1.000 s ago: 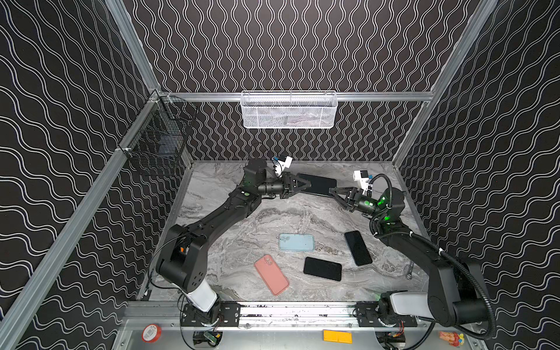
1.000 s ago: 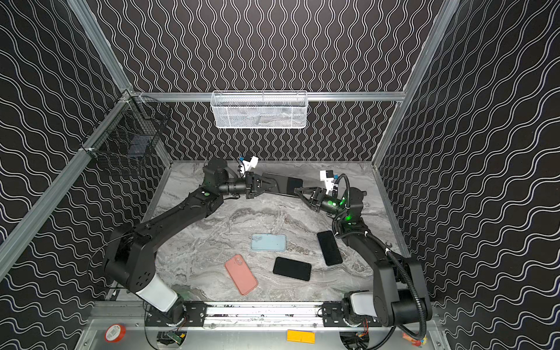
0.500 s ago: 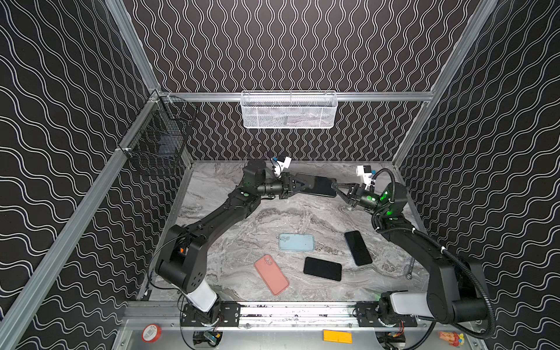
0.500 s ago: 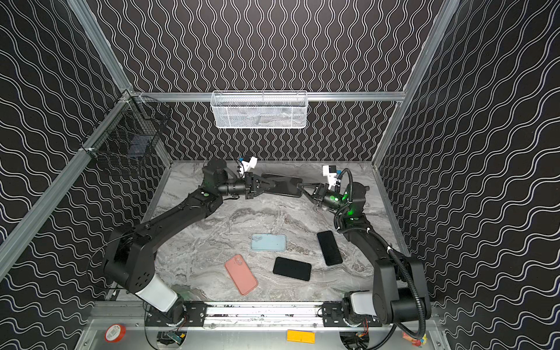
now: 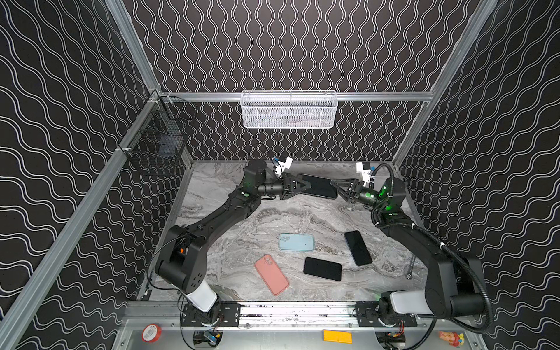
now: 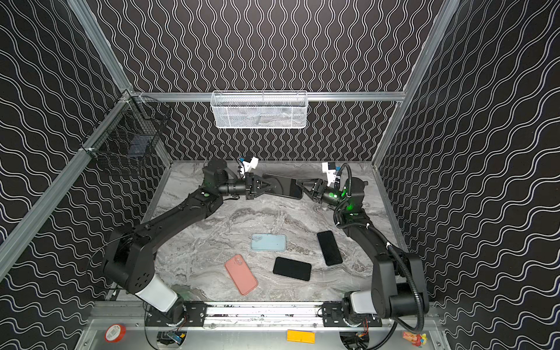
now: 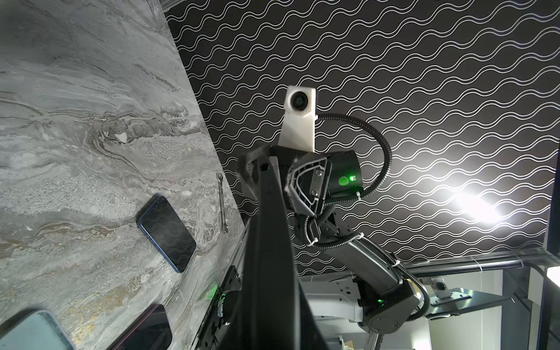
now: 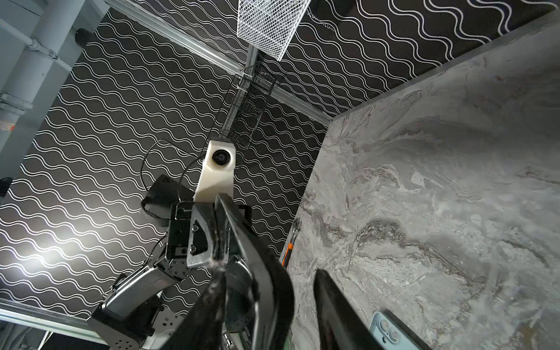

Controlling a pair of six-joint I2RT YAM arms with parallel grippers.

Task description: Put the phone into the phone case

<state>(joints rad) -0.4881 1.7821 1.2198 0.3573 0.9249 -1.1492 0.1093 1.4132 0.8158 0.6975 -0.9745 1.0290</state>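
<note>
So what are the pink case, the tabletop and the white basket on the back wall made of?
Pink case: probably soft silicone or rubbery plastic, matte, even colour without glare. Tabletop: looks like grey marble, though the veining could be printed laminate. White basket: likely painted metal mesh, its fine see-through grid suggests so.

I can pass over the middle of the grey marble-patterned tabletop [image 5: 288, 216]. Toward its front edge lie a pale blue phone case [image 5: 296, 242], a salmon-pink phone case [image 5: 271, 274], a black phone [image 5: 322, 268] and a blue-edged black phone [image 5: 358, 248]. A metal wrench [image 5: 411, 266] hugs the right edge. Left arm [image 5: 224, 212], black slab [image 5: 318, 186] and right arm [image 5: 406, 235] span the back edge.
</note>
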